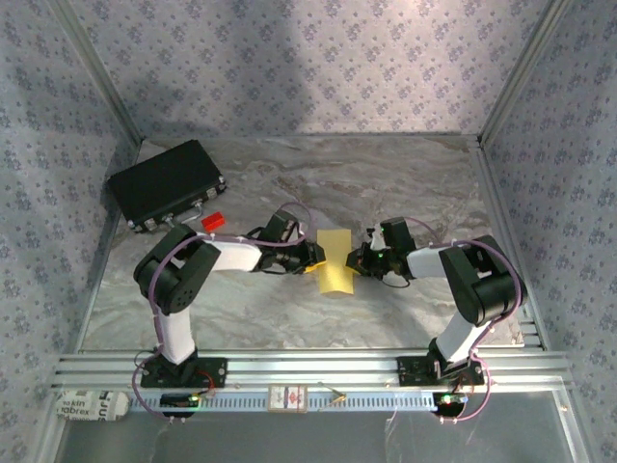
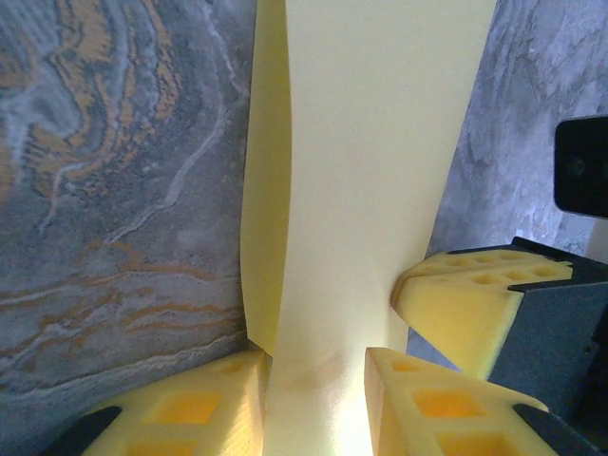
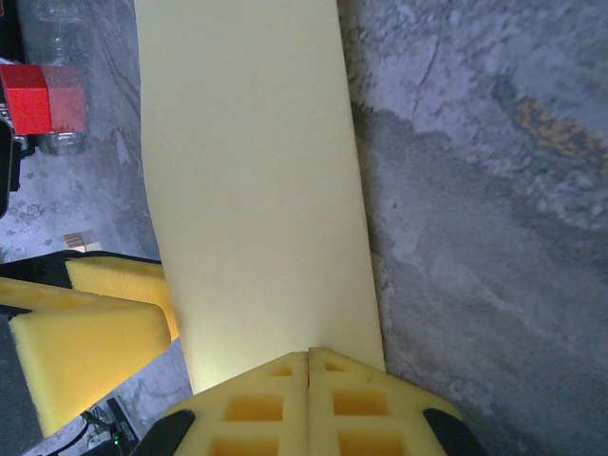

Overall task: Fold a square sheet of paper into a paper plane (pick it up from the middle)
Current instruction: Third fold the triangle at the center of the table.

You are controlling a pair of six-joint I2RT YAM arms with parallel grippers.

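Note:
The square sheet of paper (image 1: 335,262), plain yellow, lies folded into a narrower strip on the marble table between both grippers. In the left wrist view the paper (image 2: 370,161) runs down between my left gripper's (image 2: 318,359) yellow foam fingers, which stand apart, and a folded flap rises along its left side. My right gripper (image 3: 310,356) is shut, pads together, with its tips at the near edge of the paper (image 3: 252,180). From above, the left gripper (image 1: 310,256) and right gripper (image 1: 364,260) face each other across the strip.
A black case (image 1: 166,183) sits at the back left with a small red block (image 1: 213,221) beside it. The red block (image 3: 27,98) also shows next to a clear bottle (image 3: 66,85). Patterned walls enclose the table.

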